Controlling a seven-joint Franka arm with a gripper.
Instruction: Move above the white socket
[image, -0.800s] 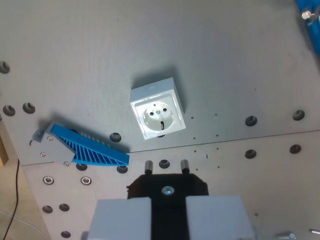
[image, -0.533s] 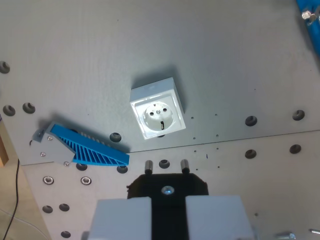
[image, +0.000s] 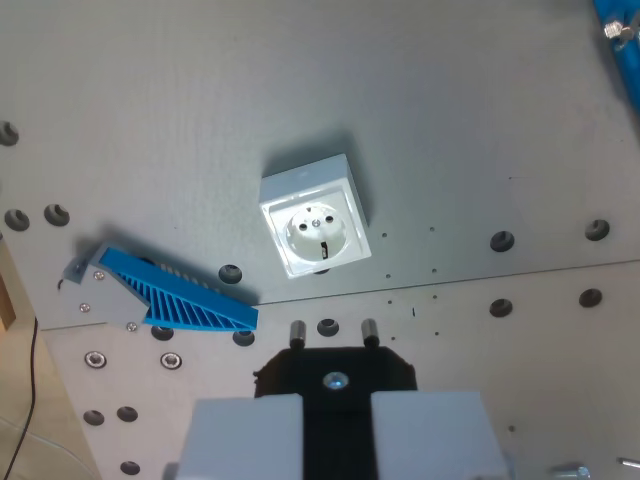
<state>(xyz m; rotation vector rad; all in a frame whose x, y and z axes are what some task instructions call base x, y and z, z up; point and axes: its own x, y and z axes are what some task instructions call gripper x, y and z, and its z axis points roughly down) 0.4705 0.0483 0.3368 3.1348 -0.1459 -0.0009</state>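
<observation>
The white socket (image: 316, 227) is a square box with a round recessed face. It sits on the grey metal plate (image: 200, 100), just left of the view's centre. My gripper (image: 335, 400) is at the bottom edge, its two grey fingers (image: 245, 435) shut on a black plug (image: 335, 372). The plug's two metal pins (image: 296, 331) point toward the socket. The pins lie below the socket in the view, a short gap from its near edge.
A blue ribbed wedge part (image: 175, 297) with a grey bracket lies on the plate at the wrist view's left. Threaded holes (image: 501, 241) dot the plate. A blue object (image: 620, 45) shows at the top right corner. The plate's edge and floor show at far left.
</observation>
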